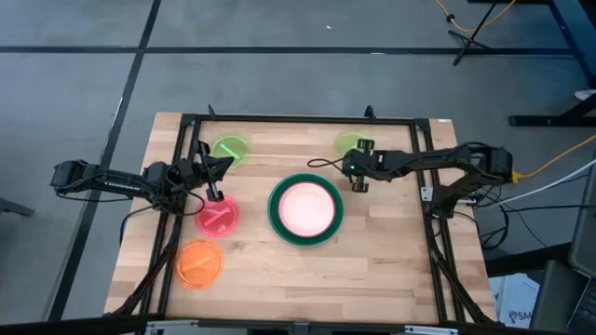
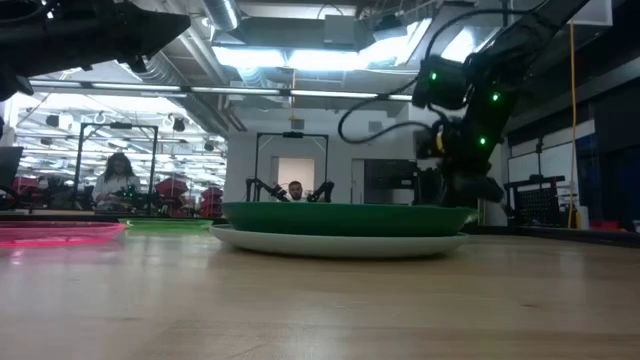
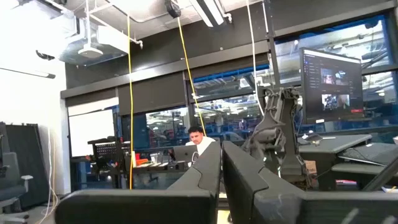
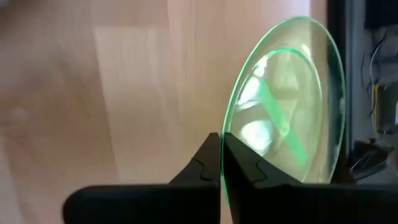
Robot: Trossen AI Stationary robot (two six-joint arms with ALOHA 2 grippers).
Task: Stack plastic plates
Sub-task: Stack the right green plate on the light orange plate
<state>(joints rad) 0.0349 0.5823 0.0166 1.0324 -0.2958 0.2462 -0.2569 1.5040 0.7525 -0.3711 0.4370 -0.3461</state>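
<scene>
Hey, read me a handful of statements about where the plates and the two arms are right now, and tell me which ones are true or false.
1. A pale pink plate lies inside the large dark green plate at the table's middle. True.
2. The right gripper is shut on the rim of a lime green plate. True; the right wrist view shows its jaws closed on the edge.
3. The orange plate is stacked on the pink-red plate. False; they lie apart on the table.
4. The left gripper is by the pink-red plate. True.
5. Both lime green plates sit together. False; the second lime green plate is on the left arm's side.
</scene>
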